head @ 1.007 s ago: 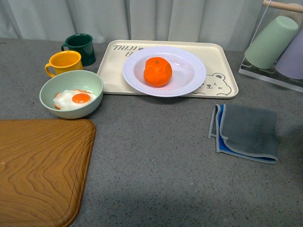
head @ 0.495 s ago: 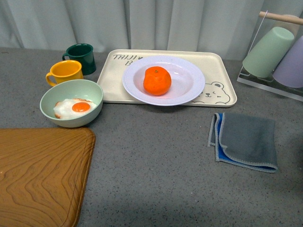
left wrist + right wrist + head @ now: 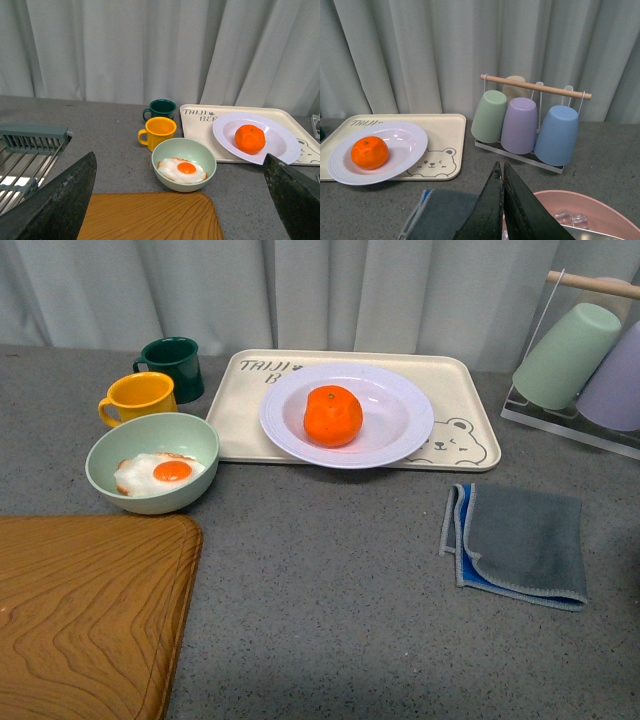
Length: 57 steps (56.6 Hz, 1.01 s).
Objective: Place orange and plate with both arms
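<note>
Orange (image 3: 333, 416), bright, dimpled-skinned mandarin with small green stem dot: sits in the well of the large round white glossy plate (image 3: 400, 438) with ridged rim, itself resting on the cream rectangular bear tray (image 3: 462, 380) at the far side of the grey tabletop (image 3: 330, 570). Handling, judged: fruit light, slightly yielding, apt to roll; grip across its middle. Plate rigid, slick, breakable; take by the wide rim. Left claw (image 3: 175, 200): spread wide, empty, well back from the tray. Right claw (image 3: 502, 205): fingers pressed together, holding nothing.
</note>
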Each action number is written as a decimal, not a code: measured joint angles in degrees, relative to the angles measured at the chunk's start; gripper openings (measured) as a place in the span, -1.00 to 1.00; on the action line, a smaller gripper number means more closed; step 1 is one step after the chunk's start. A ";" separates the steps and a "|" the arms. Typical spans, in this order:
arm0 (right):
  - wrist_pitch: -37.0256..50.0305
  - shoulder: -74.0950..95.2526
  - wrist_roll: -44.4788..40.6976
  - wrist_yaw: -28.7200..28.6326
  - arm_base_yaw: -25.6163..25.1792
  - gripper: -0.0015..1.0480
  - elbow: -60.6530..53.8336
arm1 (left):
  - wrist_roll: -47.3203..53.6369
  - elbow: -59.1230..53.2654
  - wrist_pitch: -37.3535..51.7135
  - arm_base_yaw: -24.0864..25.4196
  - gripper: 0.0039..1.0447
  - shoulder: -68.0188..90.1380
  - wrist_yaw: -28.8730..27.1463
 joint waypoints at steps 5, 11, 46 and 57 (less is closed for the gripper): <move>-2.93 -3.28 0.00 0.00 0.00 -0.98 -0.15 | 0.00 0.00 0.00 0.00 0.88 0.00 0.00; -6.38 -7.06 0.00 0.00 0.00 -0.98 -0.24 | 0.00 0.00 0.00 0.00 0.88 0.00 0.00; -22.43 -23.82 0.00 0.00 0.00 -0.98 -0.26 | 0.00 0.00 0.00 0.00 0.88 0.00 0.00; -25.86 -27.26 0.00 0.00 0.00 -0.98 -0.26 | 0.00 0.00 0.00 0.00 0.88 0.00 0.00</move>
